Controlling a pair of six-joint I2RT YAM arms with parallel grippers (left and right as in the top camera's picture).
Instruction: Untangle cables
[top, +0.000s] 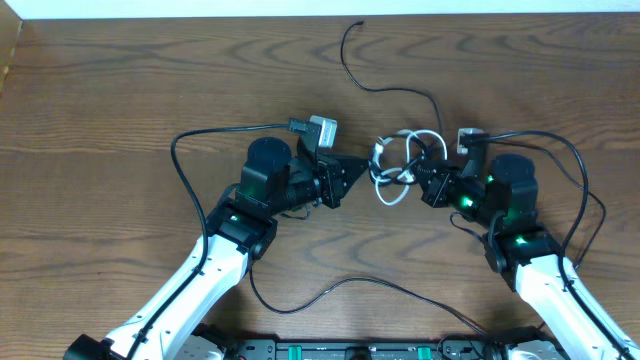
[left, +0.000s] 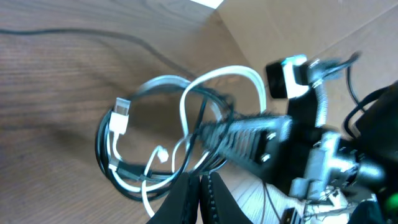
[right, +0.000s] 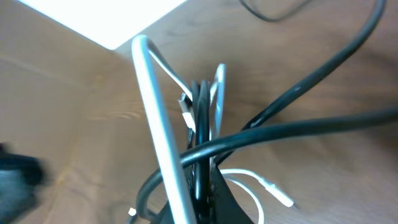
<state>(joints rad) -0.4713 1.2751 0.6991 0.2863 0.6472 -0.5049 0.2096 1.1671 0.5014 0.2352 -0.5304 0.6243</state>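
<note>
A tangle of cables (top: 397, 165), one white and several black, lies at the table's middle between my two grippers. One thin black cable (top: 350, 62) trails from it toward the far edge. My left gripper (top: 358, 170) is shut, and in the left wrist view (left: 202, 183) its tips sit right at the tangle's near edge (left: 155, 146), apparently holding a cable. My right gripper (top: 426, 182) is shut on a black cable (right: 202, 115) on the tangle's right side; it also shows in the left wrist view (left: 245, 134). The white cable (right: 152, 112) crosses in front of the right gripper's fingers (right: 208, 196).
Thick black arm wires loop out on the left (top: 178, 160) and right (top: 583, 190), and another runs along the front (top: 340, 285). A grey connector block (top: 322, 128) sits behind the left gripper. A white wall edge (top: 300, 8) borders the table's far side.
</note>
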